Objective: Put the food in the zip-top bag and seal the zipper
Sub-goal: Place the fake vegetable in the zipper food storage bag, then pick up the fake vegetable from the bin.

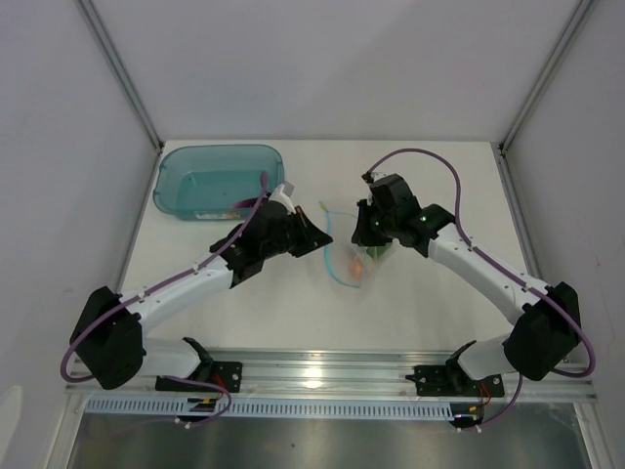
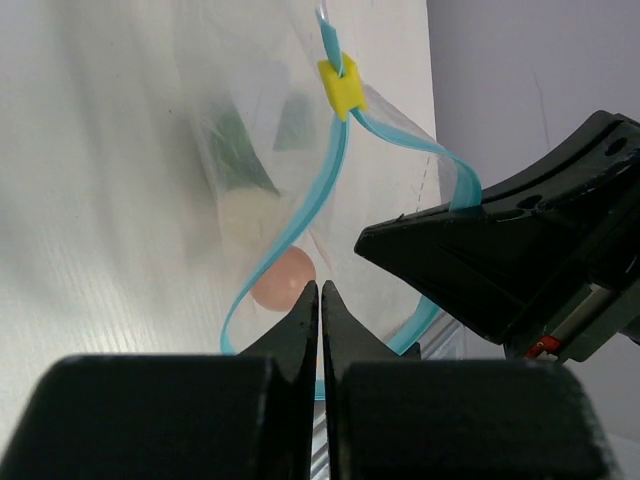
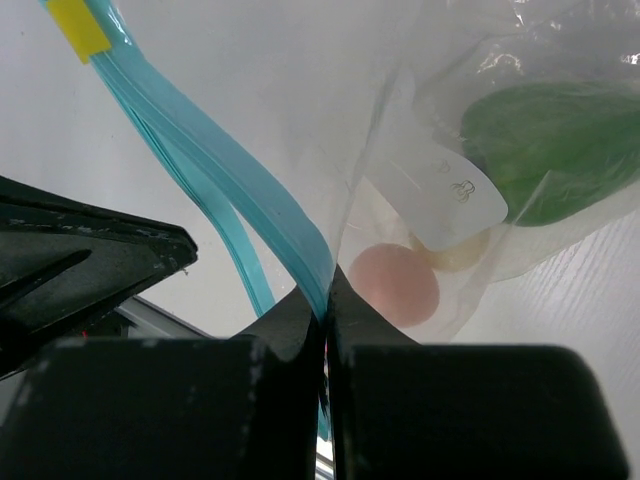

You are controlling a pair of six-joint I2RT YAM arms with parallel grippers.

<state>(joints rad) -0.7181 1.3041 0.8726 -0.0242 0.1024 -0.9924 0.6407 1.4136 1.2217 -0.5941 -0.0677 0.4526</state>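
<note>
The clear zip-top bag [image 1: 350, 256] hangs from my right gripper at the table's middle, its mouth spread into a loop. Its light-blue zipper [image 3: 258, 200] carries a yellow slider [image 2: 341, 85] at the far end. Inside lie a green pepper-like lump [image 3: 550, 150], a pink ball [image 3: 395, 283] and a cream ball [image 2: 245, 215]; I cannot make out the eggplant. My right gripper [image 3: 327, 300] is shut on the zipper strip. My left gripper [image 2: 320, 288] is shut too, but on nothing.
A teal translucent tub [image 1: 220, 181] stands at the back left of the white table. The metal rail [image 1: 312, 376] with the arm bases runs along the near edge. White walls close in both sides.
</note>
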